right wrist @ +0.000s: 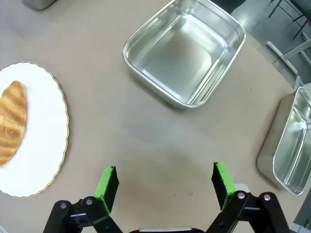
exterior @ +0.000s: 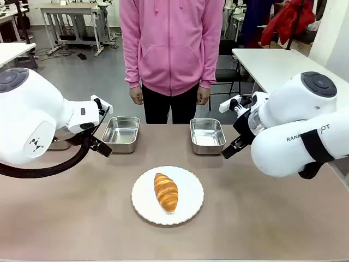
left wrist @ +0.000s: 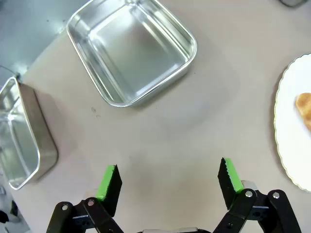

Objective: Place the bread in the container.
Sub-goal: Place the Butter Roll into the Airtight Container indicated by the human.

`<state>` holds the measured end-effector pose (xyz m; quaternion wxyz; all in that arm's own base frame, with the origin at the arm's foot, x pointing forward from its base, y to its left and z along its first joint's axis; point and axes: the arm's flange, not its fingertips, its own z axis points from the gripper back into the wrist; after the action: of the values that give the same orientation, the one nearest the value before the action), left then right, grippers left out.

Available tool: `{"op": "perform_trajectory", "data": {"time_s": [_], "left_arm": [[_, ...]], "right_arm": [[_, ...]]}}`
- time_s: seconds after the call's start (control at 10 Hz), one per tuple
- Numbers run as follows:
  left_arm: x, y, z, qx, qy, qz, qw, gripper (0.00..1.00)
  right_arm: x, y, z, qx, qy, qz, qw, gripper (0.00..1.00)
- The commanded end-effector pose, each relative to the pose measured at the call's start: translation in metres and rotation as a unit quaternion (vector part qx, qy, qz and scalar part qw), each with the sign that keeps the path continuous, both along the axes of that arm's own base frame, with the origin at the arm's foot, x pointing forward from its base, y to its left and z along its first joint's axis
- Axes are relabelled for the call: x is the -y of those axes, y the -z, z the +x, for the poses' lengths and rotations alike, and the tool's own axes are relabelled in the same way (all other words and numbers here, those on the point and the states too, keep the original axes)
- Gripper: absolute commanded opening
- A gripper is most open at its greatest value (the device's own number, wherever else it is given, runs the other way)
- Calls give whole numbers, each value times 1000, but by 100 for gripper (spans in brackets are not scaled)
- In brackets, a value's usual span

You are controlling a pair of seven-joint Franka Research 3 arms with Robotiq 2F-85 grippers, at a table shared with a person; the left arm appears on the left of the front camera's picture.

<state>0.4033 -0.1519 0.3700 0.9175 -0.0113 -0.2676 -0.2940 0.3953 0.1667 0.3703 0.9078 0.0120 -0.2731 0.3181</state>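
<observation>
The bread [exterior: 166,192] lies on a white plate [exterior: 140,206], nearest the robot at mid-table [exterior: 262,218]. Just beyond, the left gripper [left wrist: 170,175] and the right gripper [right wrist: 165,178] hover over bare tabletop, fingers spread wide, holding nothing. Farther back sit the left pan [exterior: 121,134] and the right pan [exterior: 207,135], both empty. A person [exterior: 172,49] in a pink hoodie stands at the far edge.

Four pans [exterior: 121,132] [exterior: 207,134] [left wrist: 17,141] [right wrist: 291,145]; one croissant [exterior: 166,192]; one plate [exterior: 189,188].
</observation>
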Motion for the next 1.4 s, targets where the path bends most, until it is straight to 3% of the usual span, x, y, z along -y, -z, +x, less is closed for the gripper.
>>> {"op": "perform_trajectory", "data": {"time_s": [0.0,1.0,1.3], "left_arm": [[0,0,0,0,0,0,1000,100],[0,0,0,0,0,0,1000,100],[-53,-75,33,-16,12,-45,999,100]], "right_arm": [[0,0,0,0,0,0,1000,100],[0,0,0,0,0,0,1000,100],[64,-98,9,25,3,37,999,100]]}}
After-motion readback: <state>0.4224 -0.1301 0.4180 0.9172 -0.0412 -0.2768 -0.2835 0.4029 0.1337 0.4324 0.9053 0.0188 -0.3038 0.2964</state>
